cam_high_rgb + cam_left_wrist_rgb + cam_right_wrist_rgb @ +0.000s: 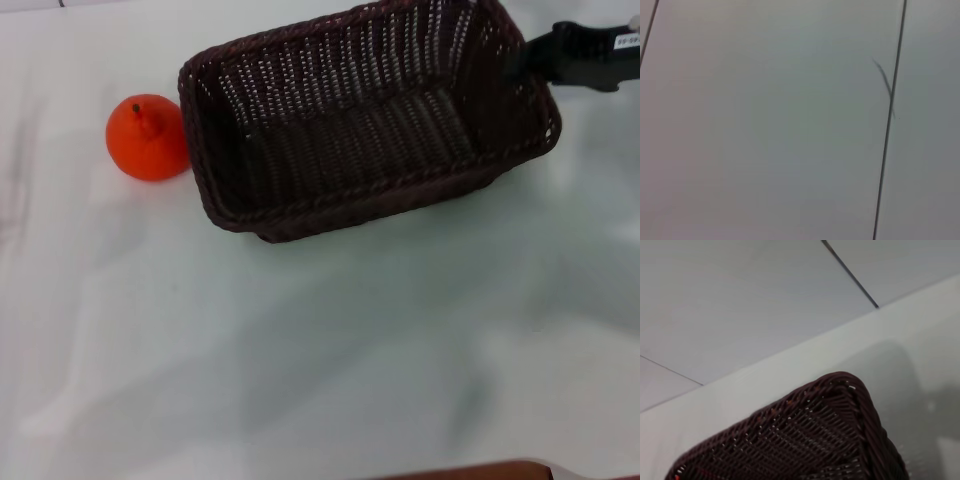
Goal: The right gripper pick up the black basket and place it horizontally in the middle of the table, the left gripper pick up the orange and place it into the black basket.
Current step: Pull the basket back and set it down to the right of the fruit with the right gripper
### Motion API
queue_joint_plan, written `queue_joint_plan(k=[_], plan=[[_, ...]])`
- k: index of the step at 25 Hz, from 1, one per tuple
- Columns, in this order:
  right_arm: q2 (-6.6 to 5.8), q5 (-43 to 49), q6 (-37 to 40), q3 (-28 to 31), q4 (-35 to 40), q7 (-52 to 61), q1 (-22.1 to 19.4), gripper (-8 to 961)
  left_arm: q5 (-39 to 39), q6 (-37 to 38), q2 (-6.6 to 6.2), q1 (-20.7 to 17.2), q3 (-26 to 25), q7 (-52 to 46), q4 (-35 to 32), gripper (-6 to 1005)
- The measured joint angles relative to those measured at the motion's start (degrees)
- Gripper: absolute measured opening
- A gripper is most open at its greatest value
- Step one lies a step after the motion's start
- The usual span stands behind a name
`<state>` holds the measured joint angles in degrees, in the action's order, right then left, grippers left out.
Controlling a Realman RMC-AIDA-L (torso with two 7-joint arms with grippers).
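- Right gripper (530, 58): black arm tip with a small white label, entering the head view at the upper right and meeting the right end of the basket's rim. Its fingers are hidden behind the wicker, so their spread cannot be told, nor whether they clamp the rim.
- Basket (365, 115): on the far half of the table, right of centre, lying at a slant, its right end farther back than its left. It appears upright, the opening facing up, and the near long rim is raised above the table.
- Basket, appearance: large, rectangular, dark brown-black wicker, rounded corners, sloping sides, braided rim. Nothing lies inside. The right wrist view shows one rounded corner (840, 410) from close range, with the table's edge behind it.
- Orange (146, 136): small, bright orange-red, round, with a raised neck and dark stem tip. It sits on the table just left of the basket's left end, touching it or nearly so.
- Table (330, 350): glossy white with faint grey marks. The whole near half lies bare, as does the strip left of the orange.
- Left gripper: not seen in any view. The left wrist view shows only pale flat panels with dark seams (890, 100).
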<state>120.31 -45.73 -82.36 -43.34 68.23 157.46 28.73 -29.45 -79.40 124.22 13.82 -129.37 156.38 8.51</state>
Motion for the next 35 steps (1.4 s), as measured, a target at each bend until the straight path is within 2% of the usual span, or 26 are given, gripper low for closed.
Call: queue_joint_plan(k=[8,16,20,23,25,28,29,31,35], plan=[[0.0,-3.06,3.51,-5.99,-1.24,3.22,-2.32,206,0.0,0.38,-0.12,0.34,0.0,0.09,0.3,622],[-0.46,-5.16,4.98,-6.53,-4.56,1.23,-3.01,206,-0.05,2.17,-0.19,0.5,0.89,0.32,0.3,612],[-0.6,-5.97,4.91,-6.33,-4.92,0.29,-3.46,229,-0.15,3.19,-0.61,0.7,4.75,0.28,0.44,607],[-0.71,-6.0,4.69,-6.12,-4.76,-0.21,-3.68,253,-0.18,6.33,-1.33,1.2,10.49,-0.48,1.37,603],[-0.73,-6.03,4.42,-5.69,-4.43,-0.61,-3.77,353,-0.18,8.95,-2.09,1.41,15.43,-2.1,2.79,601],[-0.73,-6.07,3.38,-4.32,-3.81,-1.55,-3.87,503,-0.24,12.42,-3.94,2.07,23.72,-6.96,4.63,597],[-0.72,-6.09,2.82,-3.75,-3.44,-2.04,-3.95,526,-0.25,13.07,-4.33,2.46,25.34,-8.14,4.73,596],[-0.71,-6.09,2.08,-2.49,-2.48,-3.2,-4.21,570,-0.26,13.84,-4.75,3.09,27.03,-9.05,4.76,593],[-0.7,-6.22,0.51,1.35,-0.73,-5.31,-4.52,660,-0.26,15.22,-4.72,4.14,29.03,-9.15,4.77,588]])
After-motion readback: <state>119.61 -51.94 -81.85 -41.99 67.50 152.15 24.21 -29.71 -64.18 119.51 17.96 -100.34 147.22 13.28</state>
